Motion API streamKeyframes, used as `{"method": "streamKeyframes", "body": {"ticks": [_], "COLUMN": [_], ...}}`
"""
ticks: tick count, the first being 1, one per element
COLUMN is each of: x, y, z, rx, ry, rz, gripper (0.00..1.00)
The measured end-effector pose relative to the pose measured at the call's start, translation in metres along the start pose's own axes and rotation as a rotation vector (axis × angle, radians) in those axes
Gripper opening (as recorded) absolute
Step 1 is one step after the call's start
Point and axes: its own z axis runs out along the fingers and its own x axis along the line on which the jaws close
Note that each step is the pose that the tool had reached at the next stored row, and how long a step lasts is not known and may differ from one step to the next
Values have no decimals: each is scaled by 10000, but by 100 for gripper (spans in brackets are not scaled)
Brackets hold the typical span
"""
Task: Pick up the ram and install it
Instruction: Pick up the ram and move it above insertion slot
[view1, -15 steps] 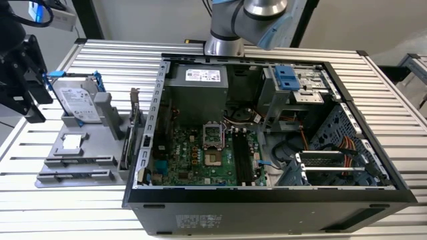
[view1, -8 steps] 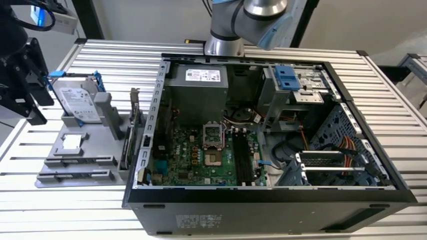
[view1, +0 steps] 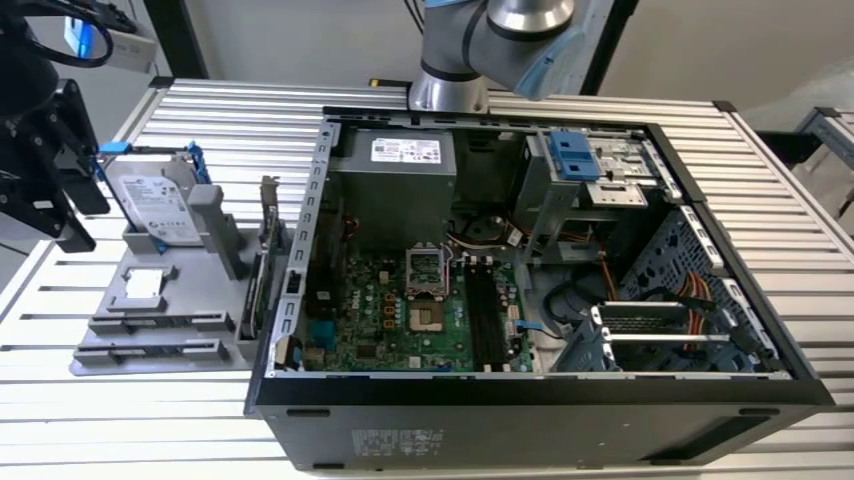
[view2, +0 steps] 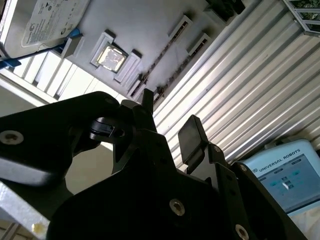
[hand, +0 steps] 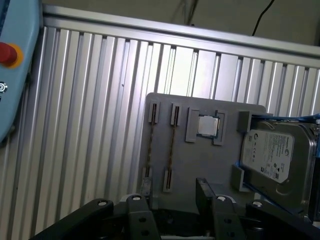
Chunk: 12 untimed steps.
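Two thin ram sticks stand on edge in slots of the grey holder tray (view1: 200, 335) at the exterior view's left; one ram (view1: 158, 321) lies nearer the case, and I also see a ram (hand: 171, 150) in the first wrist view and a ram (view2: 165, 52) in the second. My black gripper (view1: 74, 200) hangs above the tray's far-left side. In both wrist views the gripper (hand: 172, 205) (view2: 170, 120) is open, nothing between its fingers (view2: 192, 137), and it hovers clear of the sticks. The motherboard's dark memory slots (view1: 483, 315) lie inside the open case.
The tray also holds a silver hard drive (view1: 158, 205) with a blue bracket, a square processor chip (hand: 207, 126) and an upright card (view1: 274, 260) beside the case wall. The open computer case (view1: 534, 390) fills the ribbed table's middle. A teach pendant (view2: 285, 175) lies nearby.
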Motion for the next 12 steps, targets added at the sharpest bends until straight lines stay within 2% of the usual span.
{"method": "streamKeyframes", "body": {"ticks": [12], "x": [0], "y": [-1], "z": [17], "rx": [1], "ry": [0], "rz": [0], "gripper": [100]}}
